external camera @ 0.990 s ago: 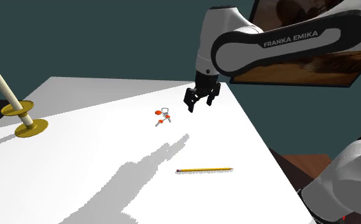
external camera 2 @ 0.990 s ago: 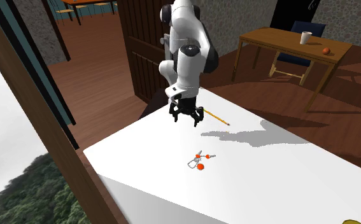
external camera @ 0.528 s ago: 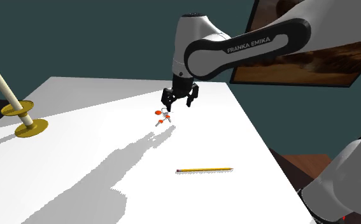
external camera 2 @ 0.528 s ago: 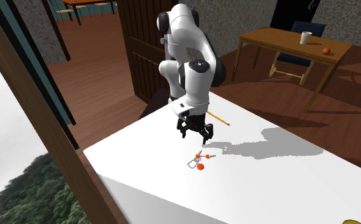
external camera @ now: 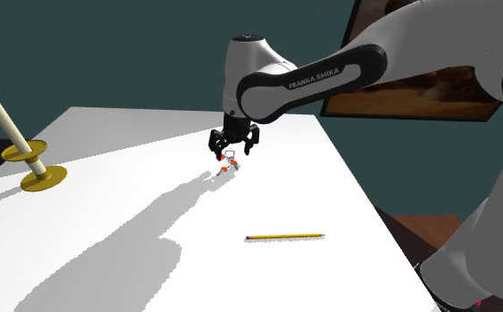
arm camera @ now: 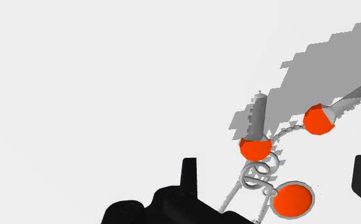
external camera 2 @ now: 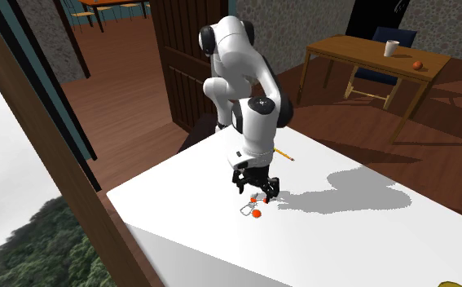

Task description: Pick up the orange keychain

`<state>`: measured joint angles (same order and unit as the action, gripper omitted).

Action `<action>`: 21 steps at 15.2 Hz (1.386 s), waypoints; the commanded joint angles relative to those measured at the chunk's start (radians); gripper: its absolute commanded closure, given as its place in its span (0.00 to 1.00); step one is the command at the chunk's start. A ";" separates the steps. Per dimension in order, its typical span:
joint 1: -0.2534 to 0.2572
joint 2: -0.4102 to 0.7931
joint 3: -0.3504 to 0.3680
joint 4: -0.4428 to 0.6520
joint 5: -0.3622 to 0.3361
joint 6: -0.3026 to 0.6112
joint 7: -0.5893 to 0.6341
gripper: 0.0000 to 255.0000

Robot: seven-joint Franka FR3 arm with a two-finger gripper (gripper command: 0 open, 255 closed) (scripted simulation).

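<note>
The orange keychain (external camera: 230, 165) is a grey ring with orange-headed keys and an orange tag, lying on the white table (external camera: 134, 222). My black gripper (external camera: 233, 147) hangs just above it, open. In the second exterior view the gripper (external camera 2: 256, 189) hovers close over the keychain (external camera 2: 255, 210), a small gap below the fingertips. In the wrist view the keychain (arm camera: 256, 147) lies between the spread fingers (arm camera: 188, 170), nearer the other finger, and neither finger touches it; the gripper (arm camera: 276, 170) holds nothing.
A yellow pencil (external camera: 285, 237) lies on the table toward the stand. A candle in a brass holder (external camera: 32, 164) stands at the shoulder view's far left. The table edge (external camera 2: 131, 216) runs well away from the keychain. A wooden table (external camera 2: 376, 57) stands far off.
The arm has swung toward the shoulder view's left and come down, bringing the open gripper from beside the keychain to right over it. The keychain has not moved.
</note>
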<state>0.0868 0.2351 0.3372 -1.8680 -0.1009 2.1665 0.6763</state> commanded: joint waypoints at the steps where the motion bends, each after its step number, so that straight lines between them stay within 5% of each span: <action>1: 0.001 0.013 -0.002 -0.014 -0.006 0.026 0.004 0.00; 4: 0.002 0.022 -0.003 -0.024 -0.011 0.045 0.007 0.00; 5: 0.003 0.022 -0.003 -0.025 -0.011 0.046 0.008 1.00; 14: 0.002 0.022 -0.004 -0.024 -0.010 0.045 0.007 1.00; 21: -0.001 -0.015 0.001 0.025 0.008 -0.039 -0.006 1.00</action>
<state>0.0873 0.2214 0.3390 -1.8542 -0.0950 2.1413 0.6748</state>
